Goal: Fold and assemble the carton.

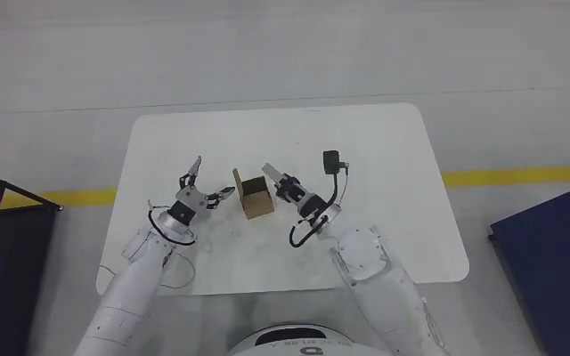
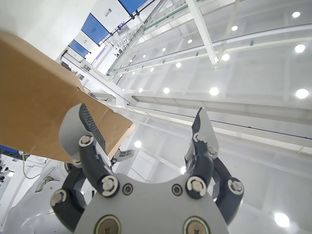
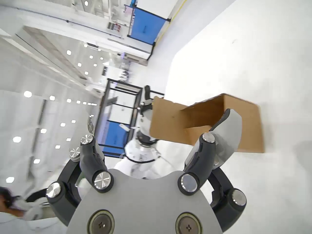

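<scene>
Open carton [image 1: 255,198] between two spread claws
The carton sits near the middle of the white table [image 1: 383,178], one flap raised; the left gripper [image 1: 210,182] and the right gripper [image 1: 274,175] flank it closely, both with fingers apart

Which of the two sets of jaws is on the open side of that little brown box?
The right arm's jaws: their wrist view looks inside the open carton. The left arm's jaws, opposite, face only a plain closed wall.

The white arms [image 1: 372,265] bear a grey, black-linked left tool [image 2: 141,108] and right tool [image 3: 159,118].
</scene>
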### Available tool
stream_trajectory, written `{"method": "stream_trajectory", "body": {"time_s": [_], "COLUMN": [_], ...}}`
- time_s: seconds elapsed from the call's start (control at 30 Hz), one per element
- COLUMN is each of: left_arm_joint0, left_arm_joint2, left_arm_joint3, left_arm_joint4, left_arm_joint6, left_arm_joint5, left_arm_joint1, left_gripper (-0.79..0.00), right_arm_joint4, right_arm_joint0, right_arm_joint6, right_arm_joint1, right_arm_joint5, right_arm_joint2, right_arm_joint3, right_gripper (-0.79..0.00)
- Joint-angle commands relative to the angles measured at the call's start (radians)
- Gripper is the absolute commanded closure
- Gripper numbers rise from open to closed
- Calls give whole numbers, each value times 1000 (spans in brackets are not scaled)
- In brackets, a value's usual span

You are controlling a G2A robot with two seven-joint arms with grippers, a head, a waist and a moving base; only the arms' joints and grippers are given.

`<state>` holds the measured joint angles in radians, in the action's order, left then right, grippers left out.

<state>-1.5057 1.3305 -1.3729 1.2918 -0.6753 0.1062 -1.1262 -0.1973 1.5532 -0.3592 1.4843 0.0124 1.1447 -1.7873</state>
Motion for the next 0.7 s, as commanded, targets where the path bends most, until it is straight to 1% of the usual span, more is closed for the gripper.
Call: {"method": "stream_trajectory", "body": {"time_s": [0.0,0.03,0.1,0.13,0.23,0.33,0.43,0.5,0.53,0.67], "left_arm_joint0": [-16,-23,-33,-36,-36,-25,-6,8,11,6], "left_arm_joint2": [3,6,13,16,18,14,10,16,23,70], "left_arm_joint3": [2,2,1,2,-7,-2,-8,-31,-57,-176], "left_arm_joint4": [-2,-5,-14,-22,-49,-83,-68,-45,-33,-78], "left_arm_joint6": [7,14,27,36,65,101,88,53,36,52], "left_arm_joint5": [-11,-16,-22,-23,-22,-16,-11,-20,-25,5], "left_arm_joint1": [-1,-2,-1,-1,-2,-3,-8,-10,-11,-2], "left_gripper": [-785,-785,-785,-785,-785,-785,-785,-785,-785,-785], "right_arm_joint4": [-167,-167,88,124,41,85,97,114,110,114], "right_arm_joint0": [0,0,14,-5,-63,-95,-110,-110,-109,-96], "right_arm_joint6": [1,1,-2,-8,12,16,14,11,14,12], "right_arm_joint1": [0,0,11,12,11,15,14,13,12,7], "right_arm_joint5": [-1,-1,17,29,34,45,54,65,66,68], "right_arm_joint2": [-1,-1,-1,9,-5,-18,-18,-15,-11,-6], "right_arm_joint3": [0,0,15,55,168,229,249,240,236,218], "right_gripper": [-785,-785,-785,-785,-785,-785,-785,-785,-785,-785]}}
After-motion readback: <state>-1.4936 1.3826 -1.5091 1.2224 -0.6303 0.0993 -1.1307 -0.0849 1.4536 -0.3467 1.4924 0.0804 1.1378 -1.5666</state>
